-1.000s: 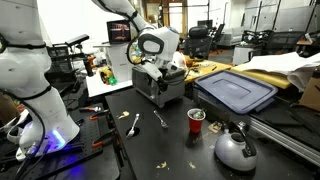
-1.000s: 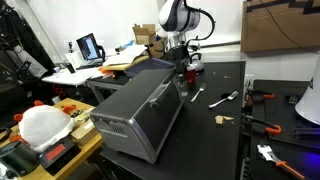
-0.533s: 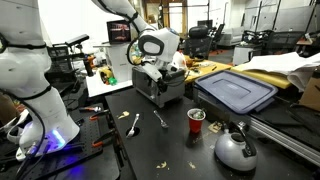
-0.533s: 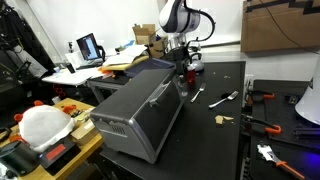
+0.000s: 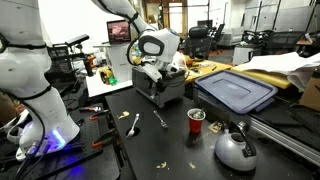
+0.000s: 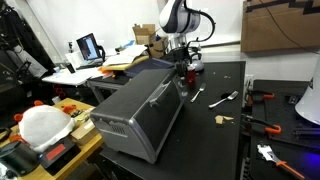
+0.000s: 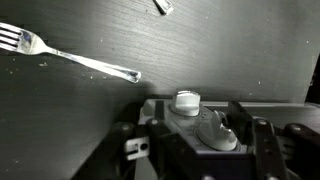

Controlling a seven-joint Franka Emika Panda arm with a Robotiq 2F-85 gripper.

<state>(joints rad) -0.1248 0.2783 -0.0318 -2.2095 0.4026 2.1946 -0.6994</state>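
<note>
Currently the end effector (image 7: 197,142) hangs with jaws apart, holding nothing, either side of the white knob (image 7: 187,100) at the end of the toaster (image 6: 140,110) on the table (image 7: 230,50). A fork (image 7: 70,55) lies beyond. Judged at approach stage only, with no grip made. Fingertips are in frame in the wrist view, but contact is unclear.

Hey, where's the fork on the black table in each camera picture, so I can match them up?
In an exterior view: the fork lies at the centre, below the toaster.
In an exterior view: the fork lies right of centre, to the right of the toaster.
Wrist view: the fork is upper left, tines towards the left edge.
Shared landmark: the toaster, clear in both exterior views.
</note>
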